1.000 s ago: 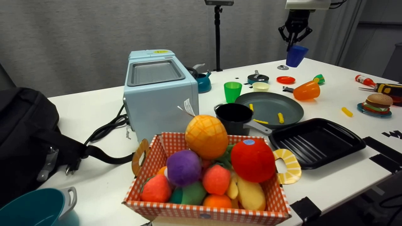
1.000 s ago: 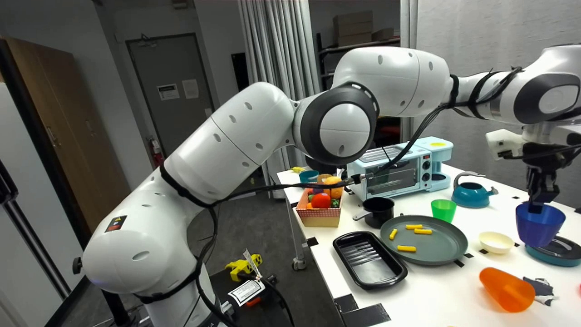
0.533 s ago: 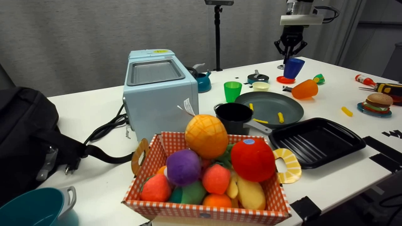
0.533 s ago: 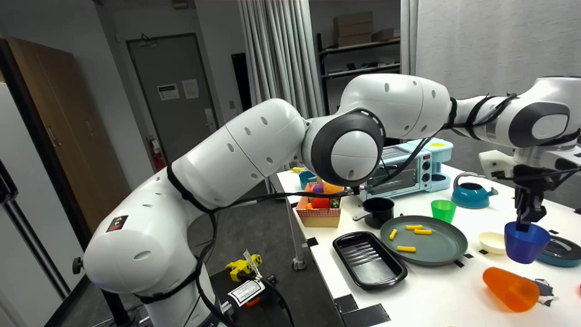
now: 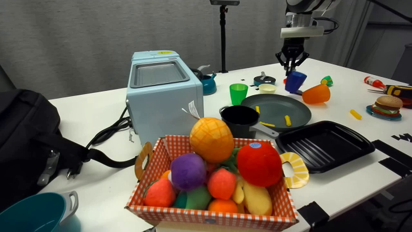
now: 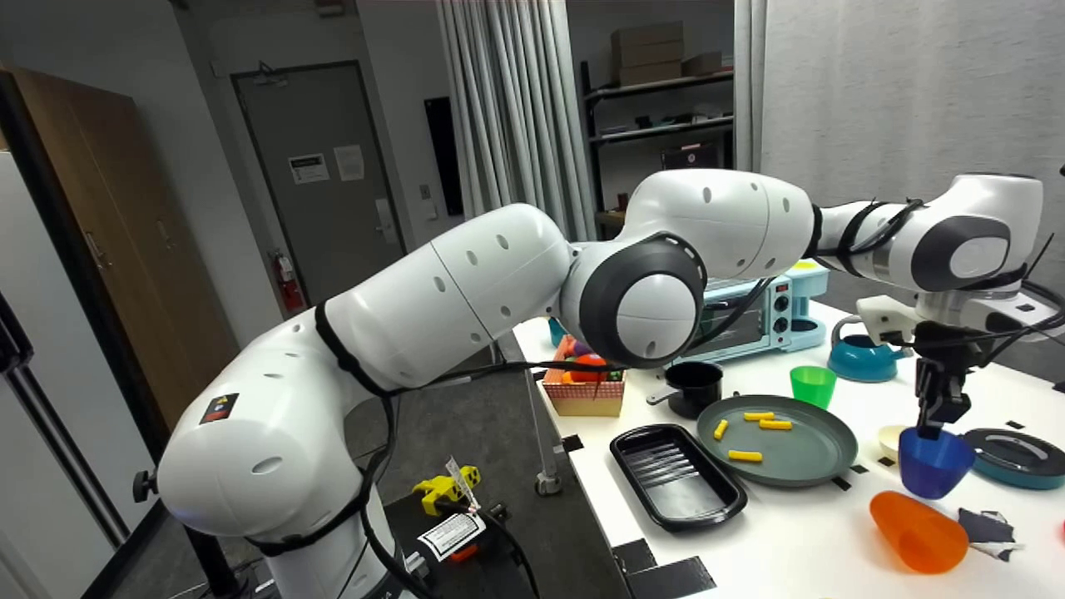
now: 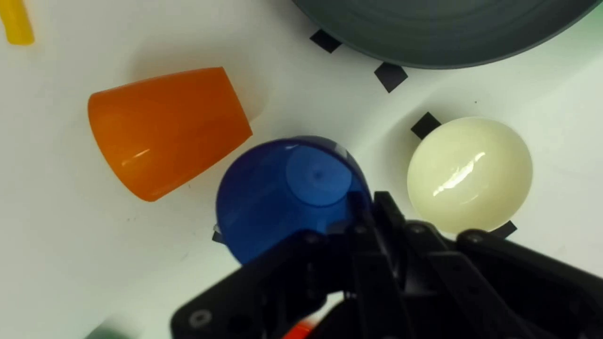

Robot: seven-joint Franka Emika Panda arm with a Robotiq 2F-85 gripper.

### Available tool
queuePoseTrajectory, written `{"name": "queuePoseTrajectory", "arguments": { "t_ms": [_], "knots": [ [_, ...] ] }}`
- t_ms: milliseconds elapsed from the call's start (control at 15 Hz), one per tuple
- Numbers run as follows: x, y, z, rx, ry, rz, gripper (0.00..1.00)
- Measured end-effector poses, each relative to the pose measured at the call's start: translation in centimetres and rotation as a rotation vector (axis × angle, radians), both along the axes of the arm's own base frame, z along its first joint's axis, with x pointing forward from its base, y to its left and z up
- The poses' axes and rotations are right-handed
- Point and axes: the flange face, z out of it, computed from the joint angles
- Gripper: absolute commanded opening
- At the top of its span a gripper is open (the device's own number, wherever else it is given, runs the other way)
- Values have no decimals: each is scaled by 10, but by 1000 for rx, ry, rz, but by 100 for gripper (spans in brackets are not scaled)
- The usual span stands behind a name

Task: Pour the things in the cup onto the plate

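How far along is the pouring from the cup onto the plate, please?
Looks done: four yellow pieces lie on the plate, and the wrist view shows none in the visible inside of the blue cup. In hand: the tool grips the cup's rim. Left, probably: setting down and releasing it. Another yellow piece lies on the table, off the plate; I cannot tell whether it came from the cup.
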Motion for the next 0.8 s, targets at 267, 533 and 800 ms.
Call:
{"name": "queuePoseTrajectory", "arguments": {
  "t_ms": [267, 533, 800],
  "knots": [
    [1, 3, -1, -2, 6, 5, 75],
    [1, 3, 1, -3, 2, 6, 99],
    [2, 4, 5, 1, -5, 25, 100]
  ]
}}
